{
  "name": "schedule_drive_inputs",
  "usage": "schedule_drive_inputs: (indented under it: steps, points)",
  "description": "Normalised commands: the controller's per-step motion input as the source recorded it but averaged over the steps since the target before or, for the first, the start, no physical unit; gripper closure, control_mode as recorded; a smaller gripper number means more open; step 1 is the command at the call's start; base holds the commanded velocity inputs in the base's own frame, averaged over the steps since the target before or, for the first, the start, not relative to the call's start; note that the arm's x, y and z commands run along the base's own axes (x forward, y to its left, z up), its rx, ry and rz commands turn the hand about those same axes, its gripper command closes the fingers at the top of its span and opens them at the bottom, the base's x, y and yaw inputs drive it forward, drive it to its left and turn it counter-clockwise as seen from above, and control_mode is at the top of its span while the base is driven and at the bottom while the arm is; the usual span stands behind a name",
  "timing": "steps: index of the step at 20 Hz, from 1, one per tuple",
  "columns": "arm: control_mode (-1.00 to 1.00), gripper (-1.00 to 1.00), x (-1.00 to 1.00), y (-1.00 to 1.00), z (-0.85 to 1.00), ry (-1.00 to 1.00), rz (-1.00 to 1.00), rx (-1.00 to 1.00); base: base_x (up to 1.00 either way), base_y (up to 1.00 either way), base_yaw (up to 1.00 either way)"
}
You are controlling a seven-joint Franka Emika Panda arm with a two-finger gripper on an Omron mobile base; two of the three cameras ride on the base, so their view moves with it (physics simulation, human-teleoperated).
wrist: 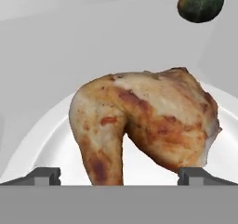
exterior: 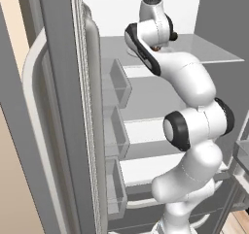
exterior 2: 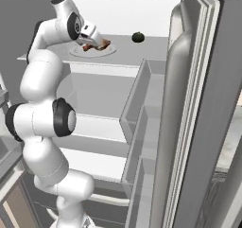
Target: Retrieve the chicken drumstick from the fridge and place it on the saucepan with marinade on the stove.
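The fridge (exterior: pixel 221 55) stands with its doors open. On its upper shelf lies the golden-brown chicken drumstick (wrist: pixel 148 121) (exterior 2: pixel 102 45), resting on a white plate (wrist: pixel 44 146) (exterior 2: pixel 81 52). My gripper (wrist: pixel 119 174) (exterior 2: pixel 98 43) is at the drumstick and open. Its two fingertips (wrist: pixel 44 174) stand wide apart, one on each side of the meat's lower end, and do not press on it. The saucepan, the marinade and the stove are out of view.
A small dark round fruit (exterior 2: pixel 137 37) (wrist: pixel 201 2) lies on the same shelf behind and to the right of the plate. The open fridge doors (exterior: pixel 63 107) (exterior 2: pixel 198 104) flank the arm, each with grey door bins (exterior 2: pixel 142 99) (exterior: pixel 119 82). Lower shelves lie below.
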Motion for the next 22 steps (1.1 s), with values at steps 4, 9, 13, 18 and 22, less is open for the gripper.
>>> schedule_drive_inputs:
  steps: [4, 9, 13, 18, 22]
  points:
    - [-1.00, -1.00, -0.01, 0.00, -0.43, 0.00, 0.00, 0.00, 0.00, 0.00, 0.00]
    - [-1.00, -1.00, 0.02, 0.00, -0.15, -0.01, 0.00, 0.00, 0.00, 0.00, 0.00]
    - [-1.00, 1.00, 0.00, 0.00, -0.07, 0.01, 0.02, 0.00, 0.00, 0.00, 0.00]
    - [-1.00, 1.00, 0.08, 0.00, -0.05, 0.05, 0.04, 0.00, 0.00, 0.00, 0.00]
    - [-1.00, 1.00, 0.16, 0.00, 0.00, 0.00, 0.11, 0.00, 0.00, 0.00, 0.00]
